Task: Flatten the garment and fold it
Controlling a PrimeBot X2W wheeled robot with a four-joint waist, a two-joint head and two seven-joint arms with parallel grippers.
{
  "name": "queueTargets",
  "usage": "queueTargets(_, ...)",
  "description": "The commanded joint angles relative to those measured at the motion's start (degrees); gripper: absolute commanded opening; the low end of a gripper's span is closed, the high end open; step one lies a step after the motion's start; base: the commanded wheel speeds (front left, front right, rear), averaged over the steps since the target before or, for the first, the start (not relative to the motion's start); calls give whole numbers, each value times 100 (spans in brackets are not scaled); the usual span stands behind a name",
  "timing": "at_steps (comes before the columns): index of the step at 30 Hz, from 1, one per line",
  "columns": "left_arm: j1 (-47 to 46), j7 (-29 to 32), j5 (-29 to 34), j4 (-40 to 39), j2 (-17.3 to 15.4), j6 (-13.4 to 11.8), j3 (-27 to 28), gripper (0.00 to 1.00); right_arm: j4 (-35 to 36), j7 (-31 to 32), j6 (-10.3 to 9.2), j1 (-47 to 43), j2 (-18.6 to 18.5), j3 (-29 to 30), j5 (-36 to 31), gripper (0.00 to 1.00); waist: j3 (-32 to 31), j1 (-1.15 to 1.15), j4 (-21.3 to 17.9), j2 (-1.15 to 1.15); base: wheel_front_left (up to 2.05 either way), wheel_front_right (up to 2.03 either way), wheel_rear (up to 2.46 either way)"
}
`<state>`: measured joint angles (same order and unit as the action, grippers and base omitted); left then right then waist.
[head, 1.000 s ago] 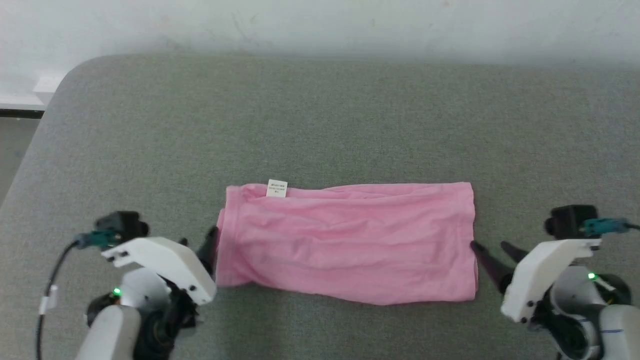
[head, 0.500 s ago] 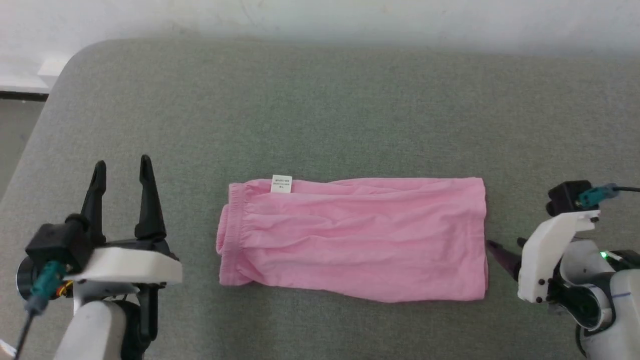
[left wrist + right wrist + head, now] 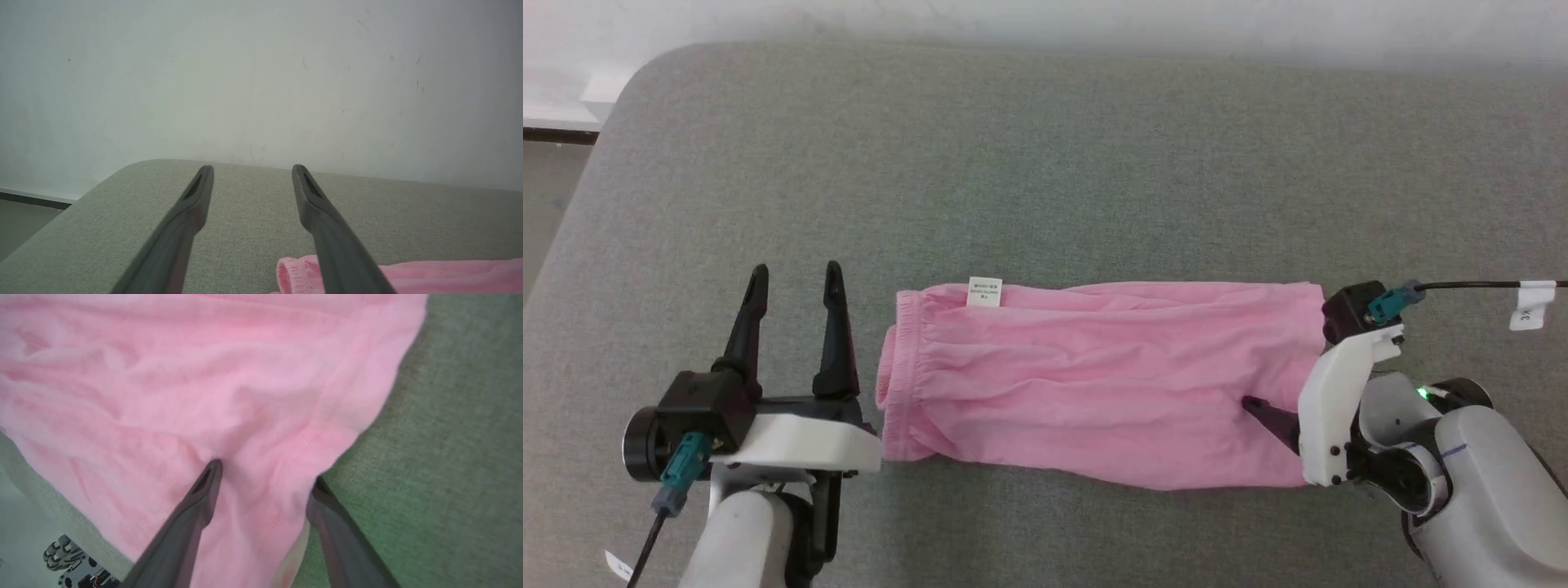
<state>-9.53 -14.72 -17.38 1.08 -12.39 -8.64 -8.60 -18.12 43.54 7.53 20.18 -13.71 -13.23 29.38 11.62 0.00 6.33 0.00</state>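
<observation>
Straddling the hemmed end of the garment [image 3: 204,375], the right gripper [image 3: 266,473] stands with its jaws spread wide and nothing pinched. One finger lies on the pink cloth, its tip seeming to dent it. The other sits at the very edge, where the cloth gives way to the grey padded surface [image 3: 449,457]. That stance looks chosen so that one closing would catch the hem layers together, ready to carry this end over for a fold.

Ahead of those fingertips the garment runs out as one long, mostly flat band with soft wrinkles, lying on the surface between the two arms.

At its other end the left gripper [image 3: 795,269] is likewise wide open and holds nothing, fingers pointing away from the robot. The gathered waistband end lies just beside its inner finger, apart from it. It seems parked there to leave the cloth free, or to pin that end if it slides.

The small white label [image 3: 984,291] sits on the garment's far edge, near the waistband end. Beyond both sets of fingertips lie bare grey surface and then the pale wall [image 3: 261,61].
</observation>
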Motion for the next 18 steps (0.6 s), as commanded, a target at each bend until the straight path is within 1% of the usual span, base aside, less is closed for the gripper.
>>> queueTargets(1, -27, -27, 57, 44, 32, 63, 41, 100, -147, -27, -4, 0, 64, -130, 66, 100, 4, 0, 16, 0, 0, 0, 0)
queueTargets(3, -46, -27, 102, 99, 86, 133, 79, 100, -245, -67, -4, 56, 19, -256, 76, 100, 5, 0, 28, 0, 0, 0, 0)
queueTargets(4, -47, -27, 128, 121, 110, 166, 97, 100, -299, -75, -4, 79, 1, -299, 89, 85, -1, 0, 30, 0, 0, 0, 0)
queueTargets(5, -46, -27, 152, 142, 133, 196, 117, 100, -339, -97, -4, 105, -30, -342, 81, 29, -6, 0, 30, 0, 0, 0, 0)
queueTargets(6, -45, -27, 178, 156, 155, 221, 139, 100, -375, -146, -4, 134, -71, -355, 55, 0, -7, 0, 28, 0, 0, 0, 0)
queueTargets(9, -32, -27, 241, 190, 214, 293, 211, 100, -516, -240, -4, 204, -169, -321, 0, 0, -23, 0, 5, 0, 0, 0, 0)
queueTargets(13, -17, -28, 305, 234, 295, 366, 297, 100, -662, -341, -4, 225, -311, -137, 6, 0, -89, 0, -35, 0, 0, 0, 0)
queueTargets(18, 0, -28, 385, 244, 327, 460, 401, 100, -877, -303, -4, 143, -726, 283, -67, 0, -154, 0, -110, 0, 0, 0, 0)
